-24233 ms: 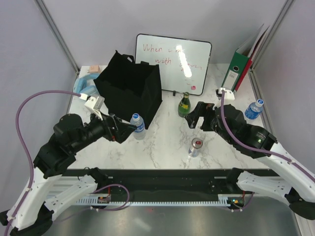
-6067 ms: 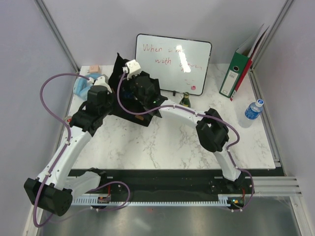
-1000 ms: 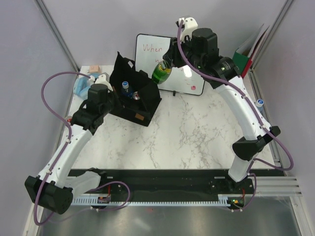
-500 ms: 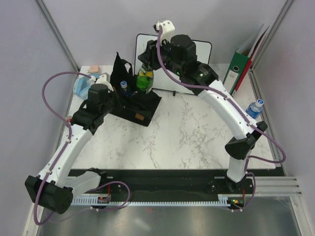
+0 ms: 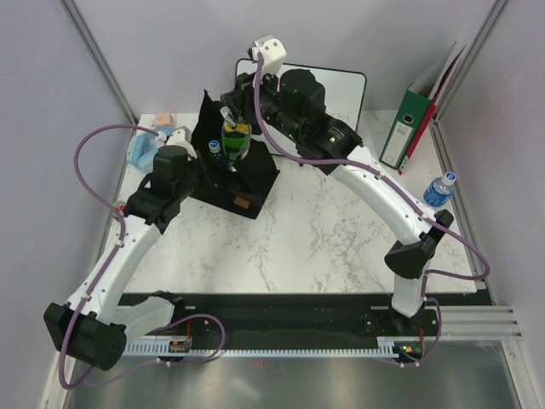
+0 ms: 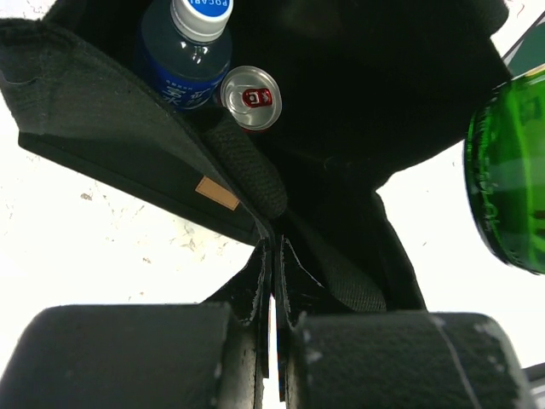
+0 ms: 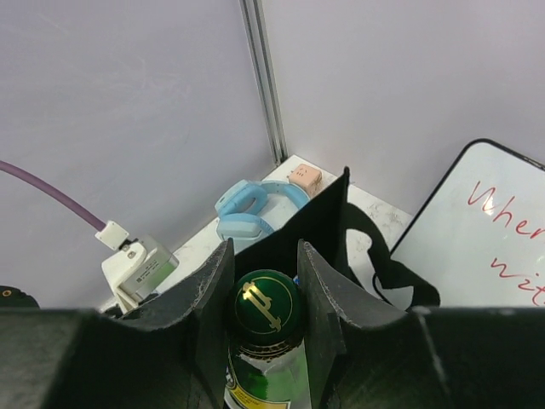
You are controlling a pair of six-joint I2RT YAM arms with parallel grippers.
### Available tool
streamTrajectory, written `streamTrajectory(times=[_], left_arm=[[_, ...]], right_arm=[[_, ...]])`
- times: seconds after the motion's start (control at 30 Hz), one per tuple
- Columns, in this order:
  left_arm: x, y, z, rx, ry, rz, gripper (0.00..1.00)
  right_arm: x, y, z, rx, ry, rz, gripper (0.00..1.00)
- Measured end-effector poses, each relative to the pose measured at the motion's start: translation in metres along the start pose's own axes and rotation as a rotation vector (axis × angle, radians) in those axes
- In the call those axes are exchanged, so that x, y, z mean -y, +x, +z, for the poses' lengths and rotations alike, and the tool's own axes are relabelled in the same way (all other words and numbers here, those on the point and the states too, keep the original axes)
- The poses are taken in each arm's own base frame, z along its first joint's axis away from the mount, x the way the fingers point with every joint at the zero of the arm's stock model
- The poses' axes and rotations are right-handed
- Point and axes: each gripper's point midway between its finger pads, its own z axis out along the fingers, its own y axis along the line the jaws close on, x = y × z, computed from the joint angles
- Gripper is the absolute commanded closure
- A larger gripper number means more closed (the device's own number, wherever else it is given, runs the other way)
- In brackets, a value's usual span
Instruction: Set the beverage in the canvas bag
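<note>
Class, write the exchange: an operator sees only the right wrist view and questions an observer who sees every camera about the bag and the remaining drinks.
Operator: I hold the green bottle. What's already in the bag?
Observer: A blue bottle and a can, side by side.
Operator: What keeps the bag open?
Observer: The left tool, shut on its edge.
Operator: Any drinks left out?
Observer: One water bottle on the table, near the binder.

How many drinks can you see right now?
4. A blue bottle and a can inside the black bag; a green bottle in the right gripper; another blue bottle at the table's right edge. Others may be hidden.
</note>
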Motion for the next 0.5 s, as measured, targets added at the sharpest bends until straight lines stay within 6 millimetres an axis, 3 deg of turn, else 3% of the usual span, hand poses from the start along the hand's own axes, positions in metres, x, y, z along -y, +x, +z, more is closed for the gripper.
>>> streamTrajectory(times=[0.23,0.5], left_arm=[[0.000,0.000,0.000,0.002,0.001,0.000,0.98],[0.000,-0.001,-0.001,0.002,0.002,0.000,0.98]], right_arm=[[-0.002,-0.009,0.007,0.067,-0.007,-0.008,1.00],[0.002,0.039,0.038,0.049,-0.011,-0.020,1.00]])
